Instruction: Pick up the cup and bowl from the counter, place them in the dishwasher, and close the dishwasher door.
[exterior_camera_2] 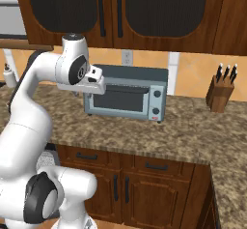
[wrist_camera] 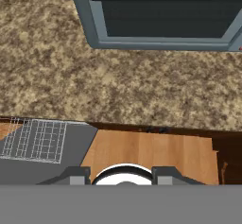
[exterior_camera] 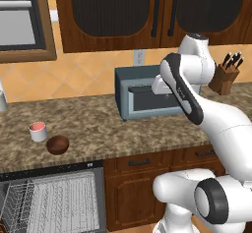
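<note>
1. Granite counter (exterior_camera: pixel 147 129) runs under dark wooden wall cabinets (exterior_camera: pixel 147 11). A grey toaster oven (exterior_camera_2: pixel 126 97) stands at the back, a knife block (exterior_camera_2: pixel 219 93) off at the far end.
2. The gripper (wrist_camera: pixel 121 175) hangs above the counter's front edge, looking down. The two finger tips (wrist_camera: pixel 78 176) stand apart with nothing between them.
3. Ahead of the fingers lies bare counter, then the toaster oven's front. Beneath them show the wooden floor and, off to one side, a corner of the dishwasher (exterior_camera: pixel 54 197) and its white wire rack (wrist_camera: pixel 35 140).
4. The cup (exterior_camera: pixel 37 131), white with a pinkish-red inside, stands upright on the counter, well to the side of the fingers, over the dishwasher. The bowl (exterior_camera: pixel 57 144), dark reddish-brown, sits just beside it, nearer the counter's front edge; I cannot tell whether they touch.
5. Both vessels look empty. The part of the rack in sight holds no dishes, and the appliance is open.
6. My reading: the task is at its first step, reaching for the cup or bowl, with nothing yet picked up or loaded.
7. The next move calls for swinging the hand sideways along the counter until the fingers are over one vessel, then lowering with the jaws either side of its wall or rim. The two sit close, so the descent should avoid knocking the neighbour.
</note>
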